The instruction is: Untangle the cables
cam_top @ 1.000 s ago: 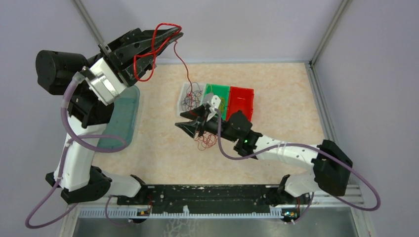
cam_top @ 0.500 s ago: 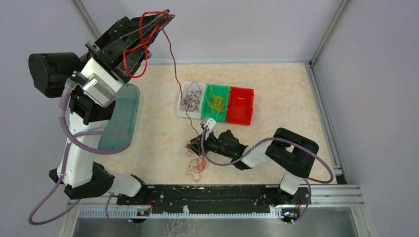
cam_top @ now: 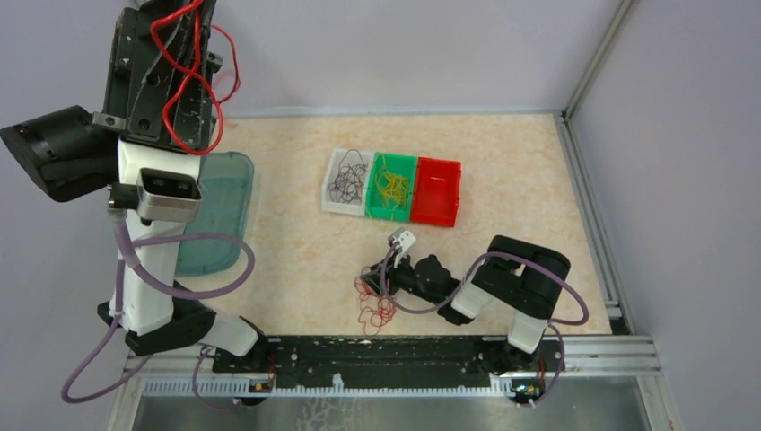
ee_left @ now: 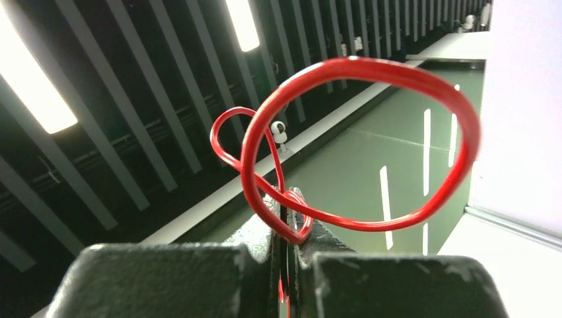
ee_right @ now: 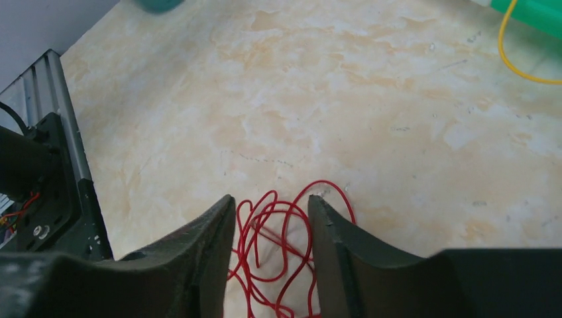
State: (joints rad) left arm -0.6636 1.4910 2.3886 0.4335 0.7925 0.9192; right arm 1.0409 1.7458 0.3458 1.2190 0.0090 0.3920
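Observation:
My left gripper (cam_top: 176, 16) is raised high at the far left, pointing up. It is shut on a thick red cable (cam_top: 192, 83) that hangs in loops over its fingers. In the left wrist view the jaws pinch this cable (ee_left: 371, 66) at a small bend, and my left gripper (ee_left: 286, 222) is closed tight. My right gripper (cam_top: 368, 284) is low over the table near the front. It is open, and a tangle of thin red cable (cam_top: 373, 311) lies on the table under it. In the right wrist view, strands of the tangle (ee_right: 283, 262) lie between the fingers of my right gripper (ee_right: 268, 215).
A white bin (cam_top: 334, 199) with dark cables, a green bin (cam_top: 376, 212) with yellow cables and a red bin (cam_top: 437, 190) stand in a row mid-table. A teal tray (cam_top: 220, 215) lies at the left by my left arm. Grey walls surround the table.
My left arm swung up and left with the red cable, and the strand running down to the table no longer shows. My right gripper drew back toward the front edge and down toward the table.

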